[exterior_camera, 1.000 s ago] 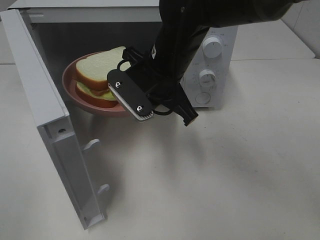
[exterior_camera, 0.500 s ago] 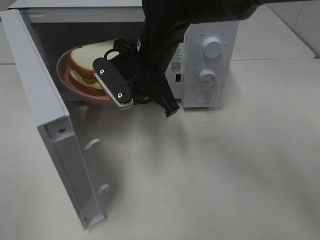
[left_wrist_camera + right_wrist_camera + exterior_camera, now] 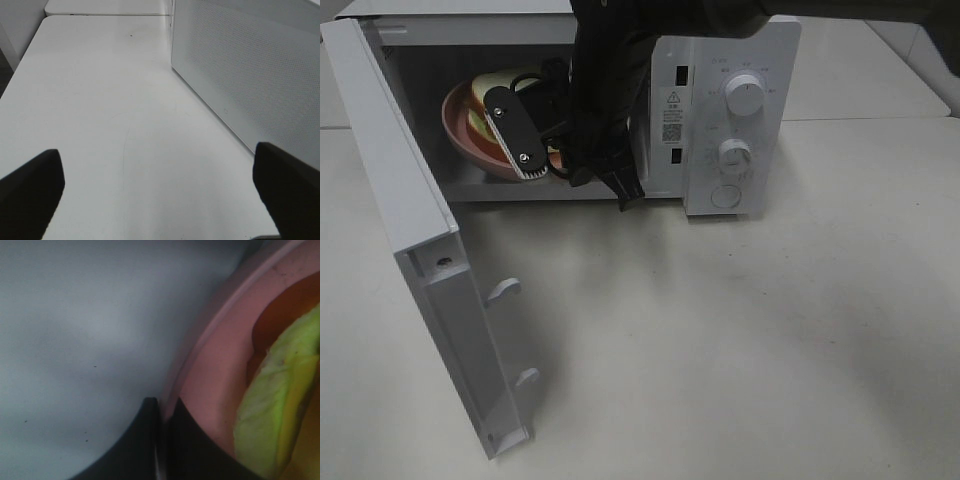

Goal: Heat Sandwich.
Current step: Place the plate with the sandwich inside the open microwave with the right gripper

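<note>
The left claw (image 3: 160,192) hovers over the table (image 3: 770,330) with its jaws spread wide and nothing between them. Only its own wrist view shows it, with a dotted white face of the microwave (image 3: 720,50) just beside it and a long run of tabletop ahead.

In the high view the door (image 3: 395,190) stands swung out on the left; its edge juts toward the camera and walls off that side of the cavity mouth; two latches (image 3: 505,290) stick out from its inner face. The plate (image 3: 457,125) is inside the cavity, tilted, its rim near the left wall; it carries the sandwich (image 3: 482,95); the arm hides much of both; whether the plate touches the cavity floor I cannot tell.

The right claw (image 3: 161,412) is pinched on the plate's rim; its wrist view, blurred, shows the dark tips meeting there and the sandwich's green layer close by, which the high view hides. Right of the cavity come the two knobs (image 3: 745,95); a broad stretch of table lies in front and to the right.
</note>
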